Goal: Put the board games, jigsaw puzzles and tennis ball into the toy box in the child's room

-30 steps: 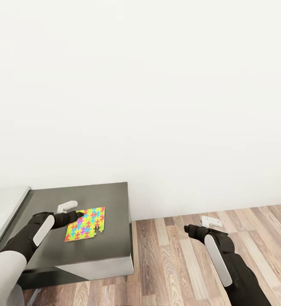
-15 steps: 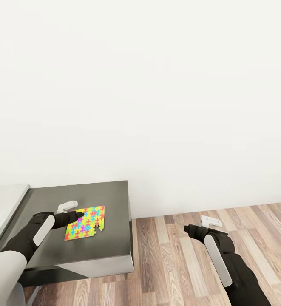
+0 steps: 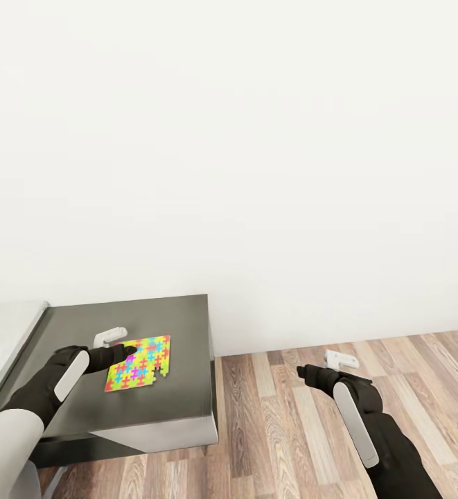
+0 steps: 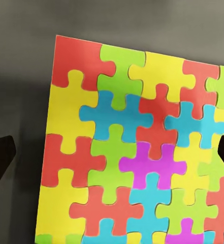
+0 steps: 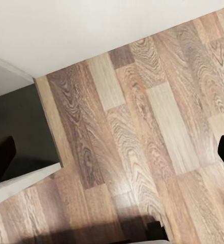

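Observation:
One jigsaw puzzle (image 3: 140, 363), a flat square of neon interlocking pieces, lies on the dark grey section of the table (image 3: 180, 326). My left gripper (image 3: 122, 353) hovers over the puzzle's far-left part. In the left wrist view the puzzle (image 4: 137, 152) lies flat below the open left gripper (image 4: 112, 157), with one dark fingertip (image 4: 0, 162) off its edge over the table top and the other over the puzzle. My right gripper (image 3: 303, 373) hangs over the wood floor, to the right of the table. It is open (image 5: 112, 155) and holds nothing.
A pale grey table section (image 3: 7, 333) adjoins the dark one on the left. A plain white wall (image 3: 256, 173) stands right behind the table. Brown wood-plank floor (image 3: 277, 430) stretches to the right of the table's side panel (image 3: 159, 440).
The whole picture has shifted up a touch, so the camera has moved. My right gripper has crept slightly up and left. The left gripper and the puzzle have stayed put.

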Controlling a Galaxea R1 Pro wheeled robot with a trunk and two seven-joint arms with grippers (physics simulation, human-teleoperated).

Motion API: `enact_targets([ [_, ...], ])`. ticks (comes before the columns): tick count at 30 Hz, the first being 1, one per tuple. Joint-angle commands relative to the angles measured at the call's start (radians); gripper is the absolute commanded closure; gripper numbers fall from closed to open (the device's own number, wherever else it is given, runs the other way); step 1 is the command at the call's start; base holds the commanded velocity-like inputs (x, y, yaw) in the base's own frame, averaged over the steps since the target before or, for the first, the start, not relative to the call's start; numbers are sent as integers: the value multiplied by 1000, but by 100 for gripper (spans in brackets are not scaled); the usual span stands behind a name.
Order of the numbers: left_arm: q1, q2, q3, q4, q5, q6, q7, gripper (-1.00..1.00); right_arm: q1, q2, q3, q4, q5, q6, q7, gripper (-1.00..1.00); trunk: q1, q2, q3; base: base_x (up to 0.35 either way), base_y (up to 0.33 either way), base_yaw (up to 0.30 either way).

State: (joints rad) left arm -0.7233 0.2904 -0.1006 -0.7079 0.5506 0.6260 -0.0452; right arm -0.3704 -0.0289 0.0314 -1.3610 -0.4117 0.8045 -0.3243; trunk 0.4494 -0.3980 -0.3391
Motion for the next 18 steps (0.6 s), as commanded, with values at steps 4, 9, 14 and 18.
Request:
enact_targets([
  [4,-1,0,-5,-1,-1,3,-2,-100,-1,-1,2,-1,-10,2,-3,-100,1,-2,-2,0,-174,0],
  [9,-1,0,-15,-1,-1,3,-2,-100,-1,-1,2,-1,-10,1,-1,-100,1,-2,-2,0,-144,0],
  [14,-1,0,-17,-1,-1,3,-2,-100,-1,-2,1,0,-10,1,-1,-100,1,-2,-2,0,-133,0],
  [18,-1,0,-17,-1,-1,3,-2,-100,-1,-1,1,1,-10,1,-1,-100,1,-2,-2,0,-102,0],
])
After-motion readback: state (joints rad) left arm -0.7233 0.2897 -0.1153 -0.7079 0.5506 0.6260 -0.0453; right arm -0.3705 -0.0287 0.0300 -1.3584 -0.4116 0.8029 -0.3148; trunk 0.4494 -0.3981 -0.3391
